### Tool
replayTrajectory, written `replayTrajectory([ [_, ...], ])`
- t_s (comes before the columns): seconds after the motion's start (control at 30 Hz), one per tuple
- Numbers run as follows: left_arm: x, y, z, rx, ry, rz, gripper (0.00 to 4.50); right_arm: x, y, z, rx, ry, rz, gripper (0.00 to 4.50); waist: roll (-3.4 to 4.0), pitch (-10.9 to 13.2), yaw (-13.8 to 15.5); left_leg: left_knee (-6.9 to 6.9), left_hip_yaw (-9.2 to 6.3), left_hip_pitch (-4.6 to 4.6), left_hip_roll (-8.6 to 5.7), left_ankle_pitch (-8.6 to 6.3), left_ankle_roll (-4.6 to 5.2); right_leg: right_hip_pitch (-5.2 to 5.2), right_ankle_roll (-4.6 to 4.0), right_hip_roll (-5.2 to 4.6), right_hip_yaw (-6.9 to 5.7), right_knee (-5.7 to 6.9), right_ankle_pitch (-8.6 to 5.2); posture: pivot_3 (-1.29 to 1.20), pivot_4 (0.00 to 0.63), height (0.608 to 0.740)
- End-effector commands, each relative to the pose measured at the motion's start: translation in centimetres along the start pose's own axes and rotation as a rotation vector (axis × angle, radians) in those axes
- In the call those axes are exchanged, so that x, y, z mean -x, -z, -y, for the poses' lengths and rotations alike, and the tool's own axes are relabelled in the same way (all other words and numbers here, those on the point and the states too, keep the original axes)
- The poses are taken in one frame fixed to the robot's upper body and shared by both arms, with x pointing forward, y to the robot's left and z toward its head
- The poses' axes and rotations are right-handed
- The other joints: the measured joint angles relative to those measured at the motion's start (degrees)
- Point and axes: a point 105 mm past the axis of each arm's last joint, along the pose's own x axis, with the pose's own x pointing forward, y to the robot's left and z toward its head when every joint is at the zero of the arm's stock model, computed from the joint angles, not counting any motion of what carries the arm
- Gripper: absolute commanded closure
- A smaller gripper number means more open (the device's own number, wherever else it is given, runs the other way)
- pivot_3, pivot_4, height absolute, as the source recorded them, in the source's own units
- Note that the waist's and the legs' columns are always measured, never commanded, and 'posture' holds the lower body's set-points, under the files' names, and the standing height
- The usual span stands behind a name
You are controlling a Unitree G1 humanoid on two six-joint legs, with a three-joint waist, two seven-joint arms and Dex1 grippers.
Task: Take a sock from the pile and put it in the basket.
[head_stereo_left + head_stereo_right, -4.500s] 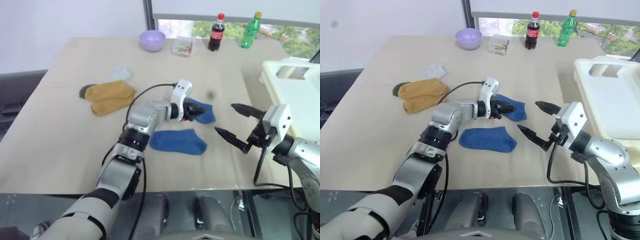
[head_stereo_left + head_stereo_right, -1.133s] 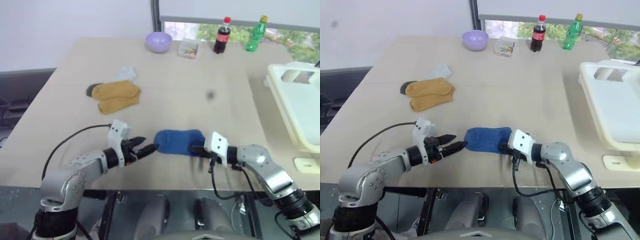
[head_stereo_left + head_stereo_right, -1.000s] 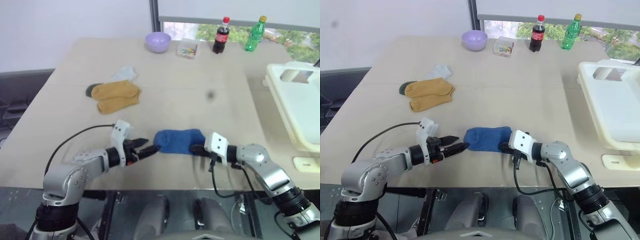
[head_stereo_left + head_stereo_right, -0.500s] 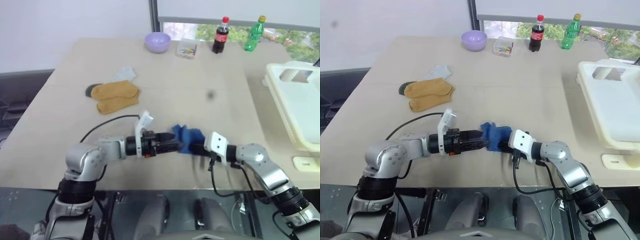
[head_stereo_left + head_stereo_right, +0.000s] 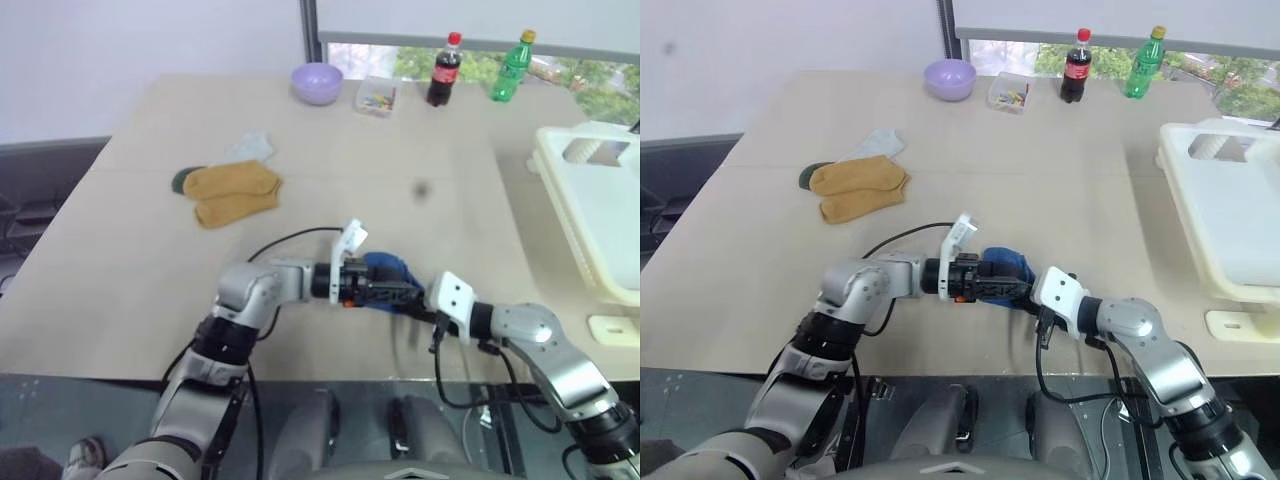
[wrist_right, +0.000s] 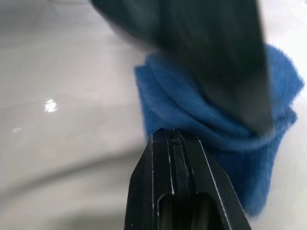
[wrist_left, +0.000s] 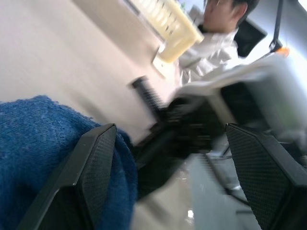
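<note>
A royal blue sock lies bunched up near the table's front edge, squeezed between my two grippers. My left gripper reaches in from the left, open, with the sock bulging around one of its fingers. My right gripper comes from the right, shut, its tip touching the sock's near edge. The pile of mustard-yellow socks and a pale one lies at the back left. The cream-white basket stands at the right edge.
A purple bowl, a small clear box, a cola bottle and a green bottle line the far edge. A small cream piece lies near the front right corner. A seated person shows beyond the table.
My left arm swept right along the table, pushing the flat blue sock into a bunch against the right gripper. The right gripper drew back a little toward the front edge.
</note>
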Motion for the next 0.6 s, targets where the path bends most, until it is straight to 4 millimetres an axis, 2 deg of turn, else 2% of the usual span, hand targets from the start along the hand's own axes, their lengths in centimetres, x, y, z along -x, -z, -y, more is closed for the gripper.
replayTrajectory([
  [0.03, -1.1, 2.1, -1.9, -0.012, -0.063, -0.092, 0.64, 2.4, -3.5, 0.0, -0.051, 0.057, 0.092, 3.74, 0.00, 0.0, 0.1, 0.00, 0.00, 0.00, 0.00, 0.00, 0.00, 0.01, 0.00, 0.00, 0.00, 0.00, 0.00, 0.00, 0.150, 0.740],
  [0.1, -0.7, 2.0, -1.8, -0.031, -0.058, -0.082, 0.64, 3.0, -4.0, 0.1, -0.088, 0.099, 0.108, 2.93, -0.02, 0.0, 0.1, 0.01, -0.06, -0.01, 0.01, 0.00, 0.00, 0.04, -0.01, -0.01, -0.07, -0.03, -0.01, 0.00, 0.150, 0.740],
  [0.13, -0.2, 1.4, -1.1, -0.049, -0.030, -0.054, 0.64, 3.2, -4.2, 0.4, -0.126, 0.128, 0.130, 2.52, -0.02, 0.0, -0.1, 0.01, -0.05, -0.01, 0.02, 0.00, 0.00, 0.04, -0.02, -0.01, -0.06, -0.04, -0.02, 0.00, 0.150, 0.740],
  [0.17, 0.3, 0.7, -0.3, -0.073, -0.003, -0.026, 0.64, 3.3, -4.4, 0.7, -0.155, 0.154, 0.143, 1.82, 0.00, 0.0, -0.3, 0.00, -0.02, -0.01, 0.07, 0.00, 0.01, 0.01, -0.04, -0.01, 0.00, -0.04, -0.03, 0.00, 0.150, 0.740],
  [0.3, 3.1, -2.3, 1.7, -0.237, -0.052, 0.081, 0.64, 3.2, -5.4, 2.3, -0.252, 0.257, 0.216, 0.38, -0.02, 0.0, -0.6, -0.02, -0.02, -0.01, 0.18, -0.01, 0.00, -0.02, -0.06, 0.04, -0.02, -0.04, -0.04, 0.00, 0.150, 0.740],
  [0.43, 6.3, -2.8, 3.0, -0.428, -0.168, 0.064, 0.64, 2.1, -5.6, 3.5, -0.326, 0.286, 0.227, 0.38, 0.10, 0.0, -0.9, -0.09, 0.01, -0.03, 0.23, -0.01, -0.01, -0.10, -0.20, 0.06, 0.05, -0.04, -0.11, 0.00, 0.150, 0.740],
  [0.57, 9.2, -2.6, 3.0, -0.494, -0.322, 0.051, 0.64, -0.8, -2.8, 4.8, -0.362, 0.347, 0.082, 0.38, 0.08, 0.0, -0.5, -0.13, 0.03, -0.05, 0.14, -0.01, -0.01, -0.08, -0.21, -0.03, 0.06, -0.19, -0.10, 0.00, 0.150, 0.740],
  [0.6, 9.4, -2.5, 3.0, -0.505, -0.345, 0.048, 0.64, -1.4, -2.2, 4.5, -0.369, 0.323, 0.052, 0.38, 0.09, 0.0, -0.4, -0.14, 0.03, -0.06, 0.14, -0.01, -0.01, -0.09, -0.21, -0.02, 0.05, -0.21, -0.10, 0.00, 0.150, 0.740],
])
